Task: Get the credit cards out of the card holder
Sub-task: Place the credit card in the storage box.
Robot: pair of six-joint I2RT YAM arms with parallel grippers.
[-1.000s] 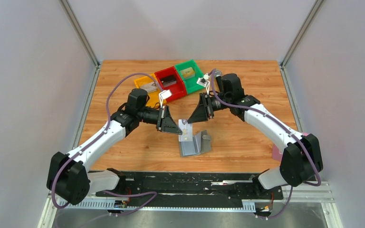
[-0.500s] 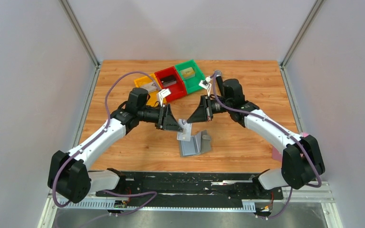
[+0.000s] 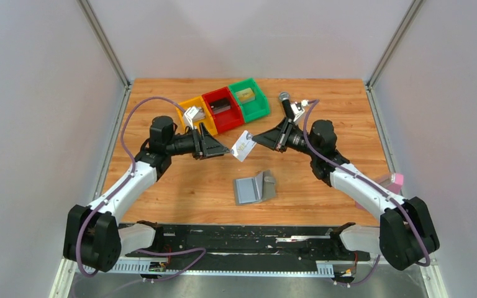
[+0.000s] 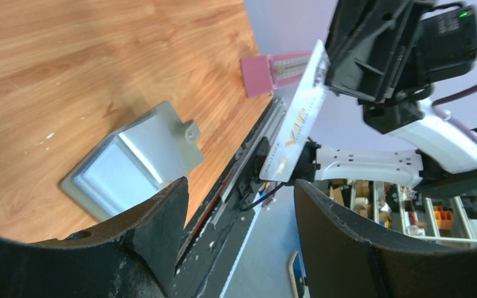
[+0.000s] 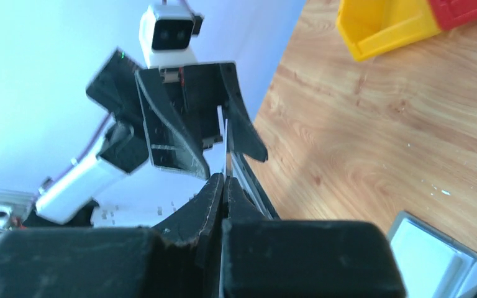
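White with gold lettering seen in the left wrist view, the credit card [image 4: 298,115] sat at centre frame, clamped in the right claw [image 3: 254,141]; the left claw [image 3: 223,149], jaws spread, stood beside it. The grey card holder [image 3: 253,187] lay on the desk [image 3: 180,186] below.

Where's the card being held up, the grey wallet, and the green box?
credit card [image 3: 243,147]: overhead view, its pale face.
card holder [image 3: 247,190]: overhead view, its flat left panel.
green bin [image 3: 256,113]: overhead view, its near wall.

overhead cam looks down from behind the arms [image 3: 133,177], wrist cams peek out close between their jaws facing each other, both catch the card [image 4: 298,118] and wallet [image 4: 130,164]
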